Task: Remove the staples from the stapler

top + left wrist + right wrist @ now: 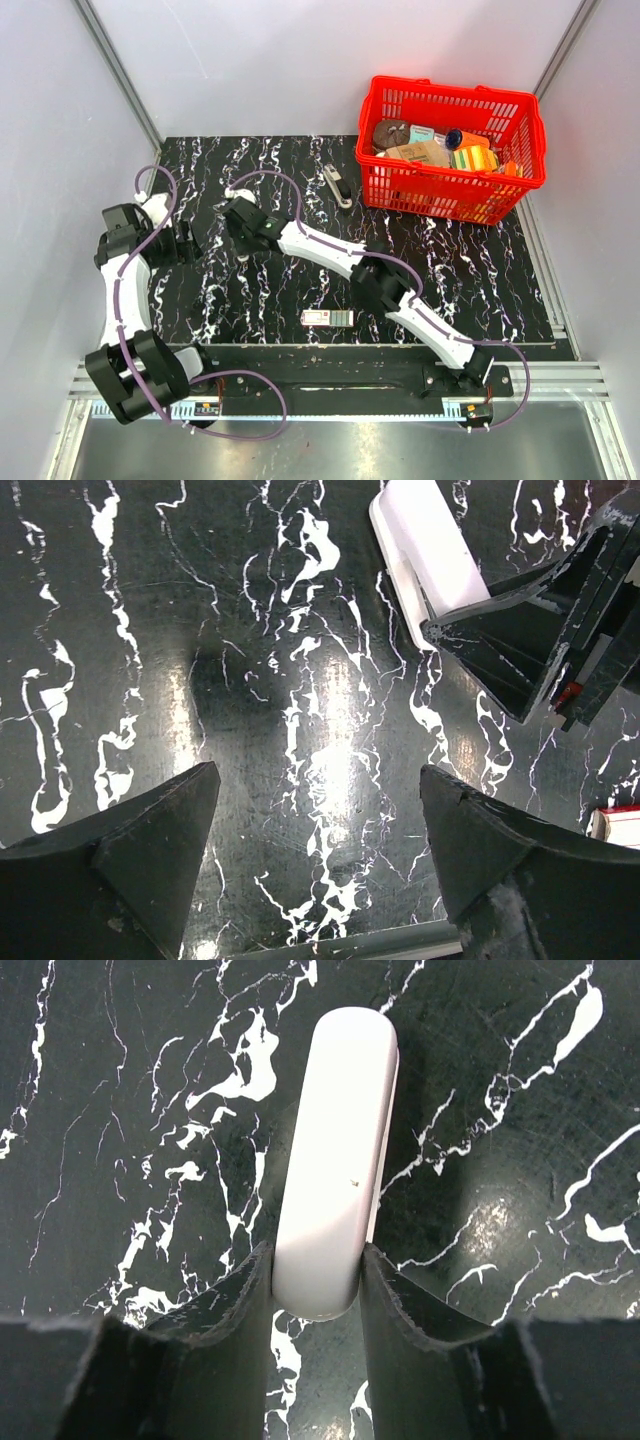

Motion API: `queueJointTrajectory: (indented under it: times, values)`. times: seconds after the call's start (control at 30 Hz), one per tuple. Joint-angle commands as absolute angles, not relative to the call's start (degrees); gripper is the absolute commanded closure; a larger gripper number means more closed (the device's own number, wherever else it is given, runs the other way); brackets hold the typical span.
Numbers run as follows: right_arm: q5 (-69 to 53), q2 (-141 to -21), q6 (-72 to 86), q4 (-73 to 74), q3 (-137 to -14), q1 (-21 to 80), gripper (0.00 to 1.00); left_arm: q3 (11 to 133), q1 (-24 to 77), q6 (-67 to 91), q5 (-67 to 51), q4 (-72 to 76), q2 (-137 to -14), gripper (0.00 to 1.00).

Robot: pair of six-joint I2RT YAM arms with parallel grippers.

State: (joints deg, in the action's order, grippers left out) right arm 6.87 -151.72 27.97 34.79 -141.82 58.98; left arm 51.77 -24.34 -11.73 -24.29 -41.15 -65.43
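The black, white-veined marble-pattern tabletop (480, 260) carries two containers. The first is a small flat box with a red-and-green label (328, 318), lying closed near the front edge at centre; its contents cannot be seen. The second is a red plastic mesh basket with handles (520, 125) at the far right corner. It holds a brown round item (390, 132), a teal packet (422, 133), a tan cardboard pack (420, 153), a yellow-and-green striped item (475, 158) and further orange pieces too crowded to tell apart. Count: one basket, one labelled box, one slender grey metal implement (337, 186) lying just left of the basket, one small white plastic stapler (335, 1160), and two arms. The left arm is folded at the left edge of the table. Its left gripper (320, 820) points down over bare tabletop with its fingers spread wide and nothing between them. The right arm reaches diagonally from its base at the near right to left of centre. There the right gripper (317, 1255) pinches the near end of the stapler between both fingers. The stapler lies low against the tabletop with its rounded far end projecting forward, and it also shows at the upper right of the left wrist view (430, 560), well away from the left gripper.
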Motion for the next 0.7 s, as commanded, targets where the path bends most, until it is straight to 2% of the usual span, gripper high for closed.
queueJointTrajectory:
  times: [0.0, 0.2, 0.33, 0.53, 0.67]
  values:
    - [6.2, -144.2, 32.9, 31.8, -136.9, 58.5, 0.88, 51.9, -23.4, -15.3, -29.4, -40.1, -66.4, 0.16]
    - [1.2, -136.5, 38.3, 21.6, -126.5, 57.7, 0.94, 53.2, -18.9, -18.0, -30.8, -42.3, -70.0, 0.20]
    - [-1.7, -131.7, 41.3, 15.2, -120.1, 57.0, 0.98, 54.2, -17.9, -18.5, -30.8, -42.5, -74.3, 0.10]
    - [-3.9, -127.1, 45.5, 8.4, -112.2, 55.6, 1.00, 55.1, -17.9, -19.5, -32.3, -42.0, -80.0, 0.16]
    - [-5.8, -125.7, 48.0, 4.8, -108.6, 54.9, 1.00, 54.5, -17.9, -20.5, -33.5, -40.6, -80.8, 0.16]
